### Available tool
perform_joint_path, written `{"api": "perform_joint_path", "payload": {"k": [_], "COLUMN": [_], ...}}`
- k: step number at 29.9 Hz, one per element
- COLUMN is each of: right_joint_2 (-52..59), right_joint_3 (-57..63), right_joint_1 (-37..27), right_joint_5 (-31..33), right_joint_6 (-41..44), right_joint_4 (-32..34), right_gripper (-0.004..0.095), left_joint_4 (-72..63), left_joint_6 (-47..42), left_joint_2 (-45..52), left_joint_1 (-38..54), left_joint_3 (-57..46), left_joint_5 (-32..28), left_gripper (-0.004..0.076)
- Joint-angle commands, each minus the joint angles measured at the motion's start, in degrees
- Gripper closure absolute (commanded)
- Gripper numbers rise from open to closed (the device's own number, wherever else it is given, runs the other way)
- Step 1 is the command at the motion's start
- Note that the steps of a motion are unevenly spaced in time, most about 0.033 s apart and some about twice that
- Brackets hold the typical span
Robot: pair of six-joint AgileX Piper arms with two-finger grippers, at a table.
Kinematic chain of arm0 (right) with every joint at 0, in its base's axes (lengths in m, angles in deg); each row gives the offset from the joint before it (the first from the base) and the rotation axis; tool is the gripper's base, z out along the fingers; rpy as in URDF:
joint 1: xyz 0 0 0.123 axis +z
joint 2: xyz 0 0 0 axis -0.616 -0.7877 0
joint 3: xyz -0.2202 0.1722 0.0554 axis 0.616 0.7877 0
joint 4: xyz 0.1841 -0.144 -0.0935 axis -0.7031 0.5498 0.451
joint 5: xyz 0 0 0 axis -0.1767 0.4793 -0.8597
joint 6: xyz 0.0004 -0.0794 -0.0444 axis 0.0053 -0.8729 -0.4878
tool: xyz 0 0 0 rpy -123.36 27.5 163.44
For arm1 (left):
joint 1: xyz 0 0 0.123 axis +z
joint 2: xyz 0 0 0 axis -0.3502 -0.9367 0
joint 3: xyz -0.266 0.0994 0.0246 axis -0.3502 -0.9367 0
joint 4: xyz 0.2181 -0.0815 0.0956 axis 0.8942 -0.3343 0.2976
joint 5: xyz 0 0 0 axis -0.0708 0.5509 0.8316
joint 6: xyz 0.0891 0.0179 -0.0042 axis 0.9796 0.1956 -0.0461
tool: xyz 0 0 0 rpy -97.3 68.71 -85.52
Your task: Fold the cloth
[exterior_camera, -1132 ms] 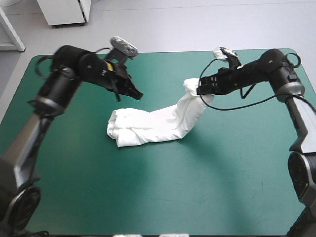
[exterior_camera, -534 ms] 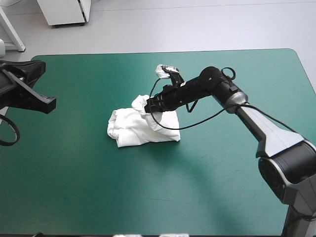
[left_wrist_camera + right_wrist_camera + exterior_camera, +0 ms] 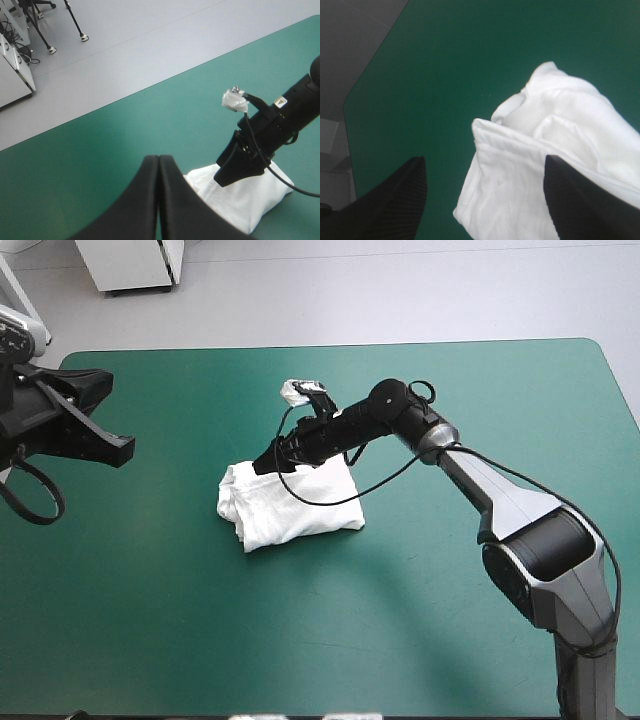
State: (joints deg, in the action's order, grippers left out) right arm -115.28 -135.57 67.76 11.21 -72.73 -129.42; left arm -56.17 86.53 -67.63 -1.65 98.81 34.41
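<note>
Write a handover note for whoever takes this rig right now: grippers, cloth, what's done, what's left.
Left gripper: shut, empty, raised near the table's left edge, well away from the T-shirt.
Right gripper: open, holding nothing, well above the T-shirt's far edge.
T-shirt: a folded bundle lying on the teal-green cover, a little left of the middle.
Done: the fold appears laid over.
Left: probably draw the right arm clear. The bundle's left end looks rumpled and may want tidying.
</note>
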Motion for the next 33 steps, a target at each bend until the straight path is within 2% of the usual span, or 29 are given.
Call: {"api": "perform_joint_path", "payload": {"k": [1, 7, 11, 21, 26, 33], "right_joint_2": [3.8, 4.0, 6.6, 8.6, 7.5, 2.2], "right_joint_3": [-6.7, -13.0, -11.3, -3.7, 1.3, 2.0], "right_joint_1": [-1.3, -6.0, -9.2, -10.6, -10.7, -10.7], "right_joint_5": [2.6, 15.2, 15.0, 14.9, 11.5, 10.3], "right_joint_6": [2.7, 14.3, 18.0, 16.7, 14.8, 11.9], "right_joint_4": [3.3, 19.8, 24.7, 26.1, 26.0, 19.0], "right_gripper": [0.0260, 0.0260, 0.0260, 0.0260, 0.0260, 0.0260], "left_joint_4": [0.0, -0.6, -2.7, -3.1, -3.0, -4.0], "left_joint_6": [-0.5, -0.5, -0.5, -0.5, -0.5, -0.5], "left_joint_2": [0.4, 0.4, 0.4, 0.3, -1.0, -4.1], "left_joint_1": [0.2, 0.2, 0.2, 0.2, 0.2, 0.2], "left_joint_3": [1.0, 1.0, 1.0, 1.0, 1.0, 1.0], "left_joint_5": [2.2, 2.2, 2.2, 1.6, 1.6, 1.8], "left_gripper": [0.0734, 0.0734, 0.0734, 0.0734, 0.0734, 0.0734]}}
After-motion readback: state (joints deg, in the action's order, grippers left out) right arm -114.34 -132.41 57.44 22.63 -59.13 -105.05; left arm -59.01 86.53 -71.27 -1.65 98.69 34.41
